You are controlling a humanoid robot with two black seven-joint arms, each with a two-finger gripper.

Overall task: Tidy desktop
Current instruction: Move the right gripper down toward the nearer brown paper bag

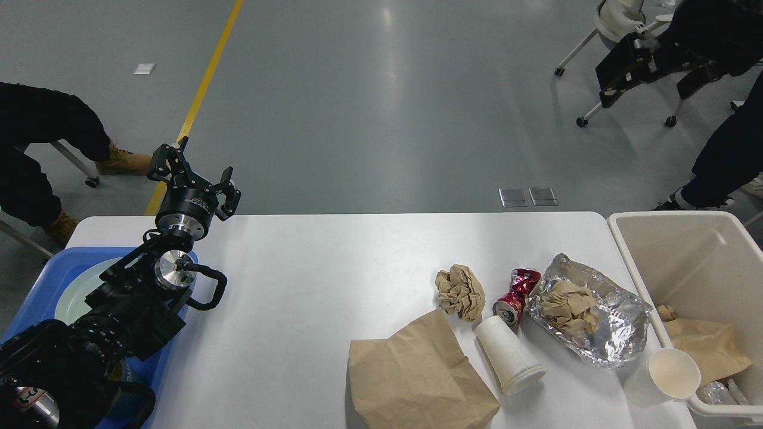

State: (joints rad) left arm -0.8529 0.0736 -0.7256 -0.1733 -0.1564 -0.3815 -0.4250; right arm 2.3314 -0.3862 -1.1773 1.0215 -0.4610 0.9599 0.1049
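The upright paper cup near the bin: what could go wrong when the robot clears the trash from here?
The upright cup stands at the desktop edge beside the bin; a nudge may tip it off. The foil holds loose crumpled paper that could spill if lifted. The left gripper is far from all trash.

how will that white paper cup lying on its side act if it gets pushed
The white paper cup lies on its side on the desktop, so a nudge would probably roll it in a curve, since it tapers. It looks empty and thin-walled: likely very light and easy to crush. It touches the crushed red can, which may shift too.
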